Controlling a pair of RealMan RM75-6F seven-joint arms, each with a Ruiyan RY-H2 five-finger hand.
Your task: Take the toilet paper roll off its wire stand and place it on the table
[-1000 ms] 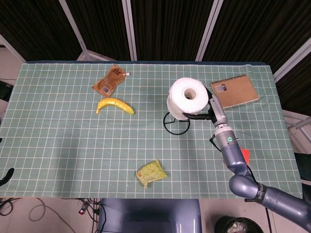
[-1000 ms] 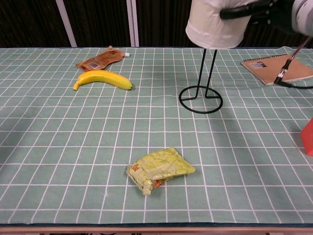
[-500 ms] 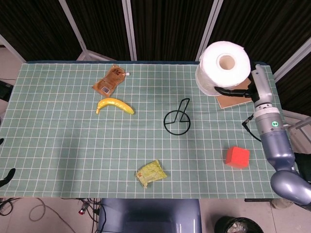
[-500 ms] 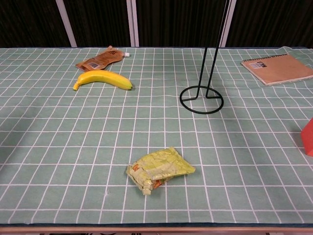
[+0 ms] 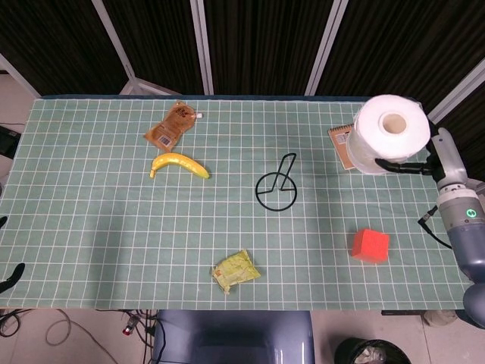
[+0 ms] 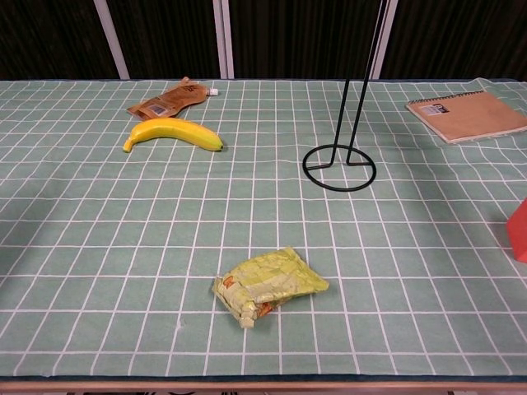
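Note:
The white toilet paper roll (image 5: 388,133) hangs high above the table's right side, off its stand, with its core facing the head camera. My right hand (image 5: 415,163) grips it from the right, dark fingers wrapped under its lower edge. The black wire stand (image 5: 277,187) is bare in the middle of the table; in the chest view the wire stand (image 6: 342,156) shows its ring base and upright. The roll and right hand are above the chest view's frame. My left hand just shows at the head view's left edge.
A brown spiral notebook (image 6: 467,114) lies at the back right, partly hidden under the roll in the head view. A red cube (image 5: 370,245) sits front right. A banana (image 5: 179,164), a brown pouch (image 5: 173,125) and a yellow-green packet (image 5: 236,270) lie further left.
The roll was on the stand a second ago. My right hand has lifted it clear and carried it up and to the right, past the notebook. The stand stayed put.

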